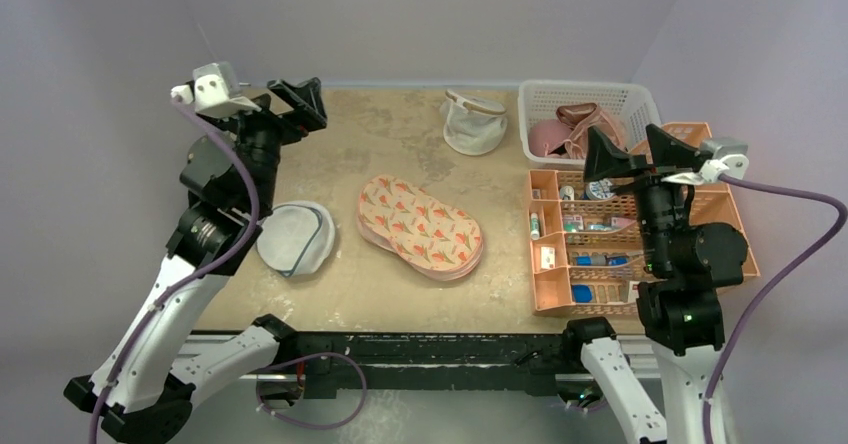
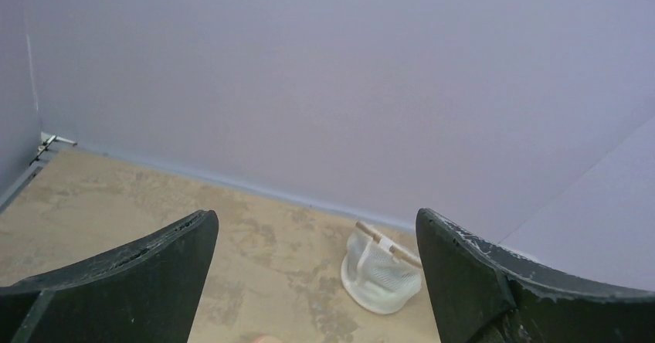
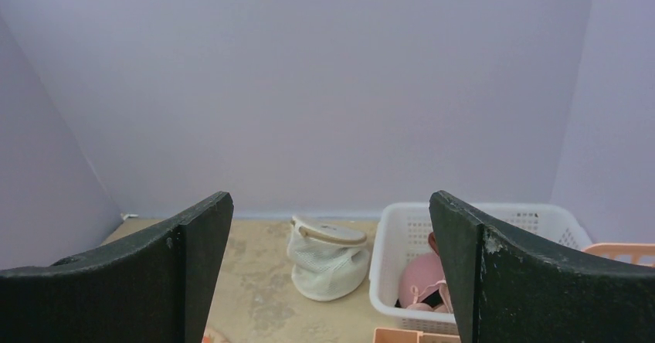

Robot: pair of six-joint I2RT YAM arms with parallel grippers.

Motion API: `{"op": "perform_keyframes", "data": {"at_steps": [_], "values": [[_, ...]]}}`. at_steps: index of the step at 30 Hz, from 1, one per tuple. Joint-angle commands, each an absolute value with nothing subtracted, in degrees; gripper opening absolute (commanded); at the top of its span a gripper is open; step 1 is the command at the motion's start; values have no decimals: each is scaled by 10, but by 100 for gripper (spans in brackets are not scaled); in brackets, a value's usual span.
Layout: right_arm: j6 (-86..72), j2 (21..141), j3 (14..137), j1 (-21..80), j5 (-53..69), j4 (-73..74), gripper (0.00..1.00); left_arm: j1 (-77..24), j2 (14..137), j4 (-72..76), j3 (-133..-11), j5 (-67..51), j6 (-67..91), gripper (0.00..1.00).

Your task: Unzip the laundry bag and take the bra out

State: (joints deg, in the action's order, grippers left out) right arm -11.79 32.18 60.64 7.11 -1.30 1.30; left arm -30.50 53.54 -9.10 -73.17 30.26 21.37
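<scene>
Two containers: we see the bra (image 1: 583,120) in the white basket (image 1: 640,92), small items (image 1: 585,262) in the orange tray (image 1: 532,244). Laundry bag (image 1: 420,226) lies central, long axis far-left to near-right. Left gripper (image 1: 298,104), right gripper (image 1: 637,159): jaws spread wide, empty.

The laundry bag (image 1: 420,227) sits on the desk (image 1: 400,144) with bare surface all round it, so coming in from above or the near side is wide open. Round mesh pouch (image 1: 295,237) lies near its left end; the orange organizer (image 1: 560,309) and white basket (image 1: 524,124) wall off the right. Cup-shaped pouch (image 1: 472,122) stands at the back, well apart.
</scene>
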Motion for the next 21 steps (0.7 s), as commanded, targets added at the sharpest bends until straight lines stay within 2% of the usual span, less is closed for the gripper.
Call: {"op": "perform_keyframes", "data": {"at_steps": [1,21], "values": [[-105,338,629,73,-62,46,100,-303,519,-102,-755,306,197,100],[-104,340,658,73,-62,64,100,-302,509,-132,-753,298,194,100]]}}
